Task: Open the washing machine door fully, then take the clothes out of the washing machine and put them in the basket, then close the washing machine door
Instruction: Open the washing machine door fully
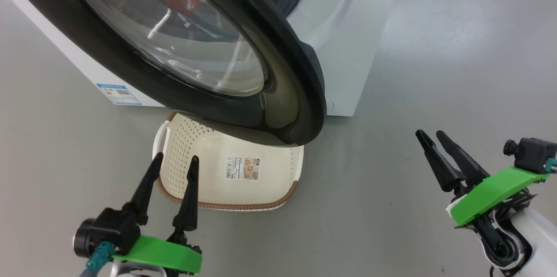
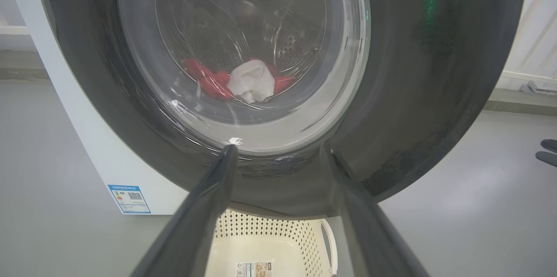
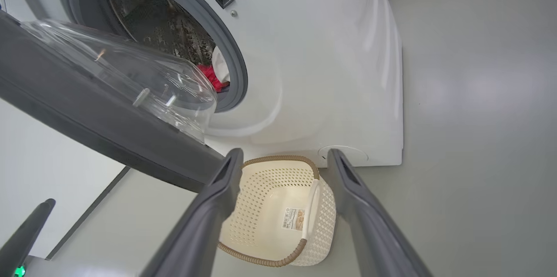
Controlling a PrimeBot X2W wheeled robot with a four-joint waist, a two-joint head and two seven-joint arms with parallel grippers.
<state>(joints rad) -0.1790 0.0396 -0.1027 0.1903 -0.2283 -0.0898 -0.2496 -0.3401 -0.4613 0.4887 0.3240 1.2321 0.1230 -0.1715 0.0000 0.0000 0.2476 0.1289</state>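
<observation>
Plain indoor laundry test space. A free-standing white front-loading washing machine (image 1: pixel 348 51) and a cream perforated basket (image 1: pixel 180 151) stand directly on a smooth grey floor (image 1: pixel 457 72), beside a plain white wall (image 3: pixel 39 155) with a dark skirting line.

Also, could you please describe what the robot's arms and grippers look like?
The left gripper and right gripper each have two long, tapered black fingers on a bright green plate, with a small black camera and teal plug. The right forearm is white.
</observation>
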